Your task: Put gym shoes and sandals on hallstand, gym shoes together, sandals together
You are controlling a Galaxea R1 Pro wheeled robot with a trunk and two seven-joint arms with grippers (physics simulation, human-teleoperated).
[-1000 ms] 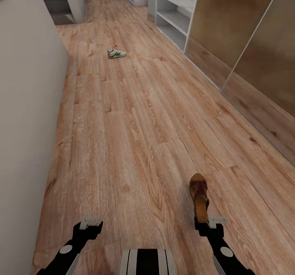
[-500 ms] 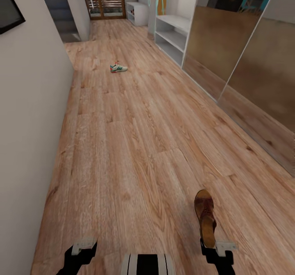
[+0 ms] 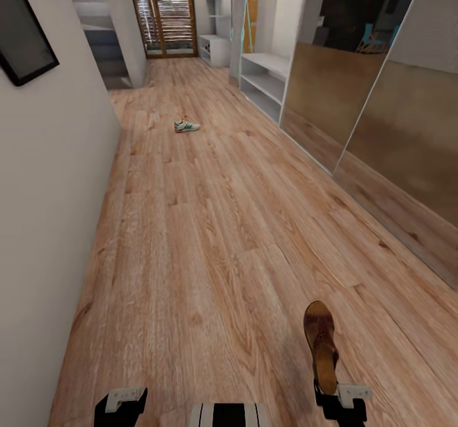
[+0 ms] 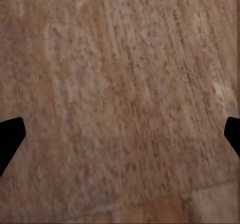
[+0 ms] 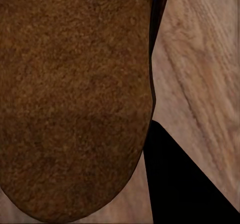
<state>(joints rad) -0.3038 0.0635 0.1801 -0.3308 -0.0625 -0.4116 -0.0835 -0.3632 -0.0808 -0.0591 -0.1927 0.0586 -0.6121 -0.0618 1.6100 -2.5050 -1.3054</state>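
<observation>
- Corridor floor (image 3: 210,223) runs long and narrow ahead: light brown wood plank, visible grain, bare along most of its length.
- Far left: plain wall (image 3: 44,192) with a dark framed picture (image 3: 25,39) high up; stairs (image 3: 95,27) beyond its corner.
- Left hand (image 3: 121,400) at the lower edge of the head view, released. In the left wrist view its dark fingertips (image 4: 10,136) sit well apart with only floor (image 4: 120,99) between them.
- Middle distance: one gym shoe (image 3: 186,126) lies alone on the planks, on its sole, well apart from the robot and from the hallstand.
- Right hand (image 3: 340,401) is clenched on a sandal (image 3: 320,344) by its heel end, toe pointing forward, carried above the floor. Right wrist view: brown sole or footbed (image 5: 75,99) up close, one dark finger (image 5: 180,179) beside it.
- Right side: hallstand (image 3: 264,81), light grey with open tiers, stands against the wall beyond a run of mirrored brown panels (image 3: 381,115). Glazed door (image 3: 168,14) at the corridor's end.
- Step in hand, as I judge it: carrying the sandal to the hallstand. Keep the grip firm and the sandal level, approach the open tier square-on, and leave room beside it for its mate.
- Second sandal and second gym shoe: cannot tell where.
</observation>
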